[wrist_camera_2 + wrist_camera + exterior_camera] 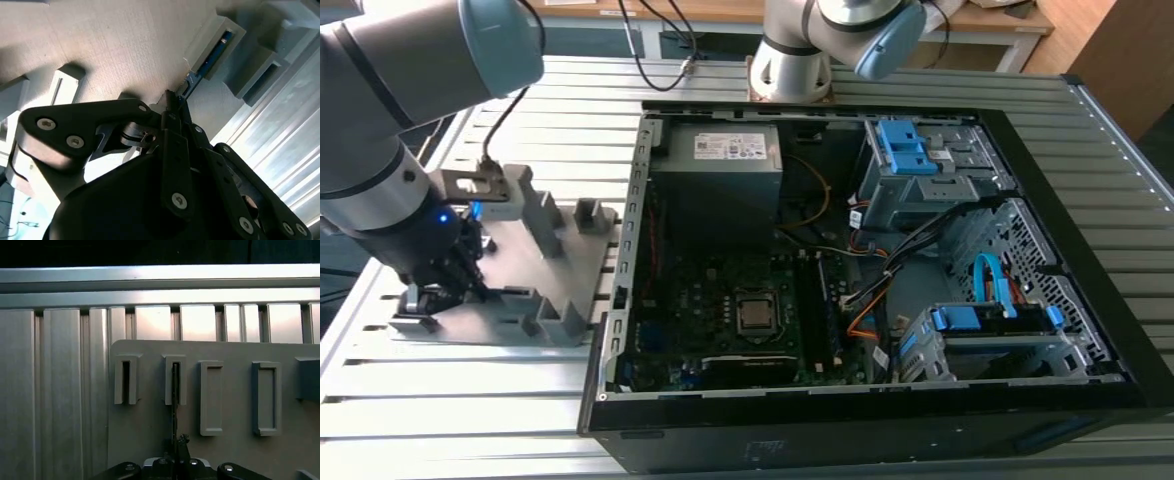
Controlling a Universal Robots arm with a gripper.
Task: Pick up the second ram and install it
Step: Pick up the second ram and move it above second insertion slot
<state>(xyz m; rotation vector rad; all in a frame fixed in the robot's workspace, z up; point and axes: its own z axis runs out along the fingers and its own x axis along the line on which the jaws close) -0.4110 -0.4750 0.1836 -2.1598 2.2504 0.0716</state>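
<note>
Pinching second ram (175, 390) with gripper (178, 447), at slot in holder tray (235, 455). Best to pull straight out, slow, no tilt, no twist.

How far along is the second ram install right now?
Done: the gripper is at the holder tray and looks closed on the second ram. The neighbouring slot looks empty. In hand: the stick, gripped but standing in its tray slot. Left: it is not yet lifted out, nor seated on the motherboard in the open case.
</note>
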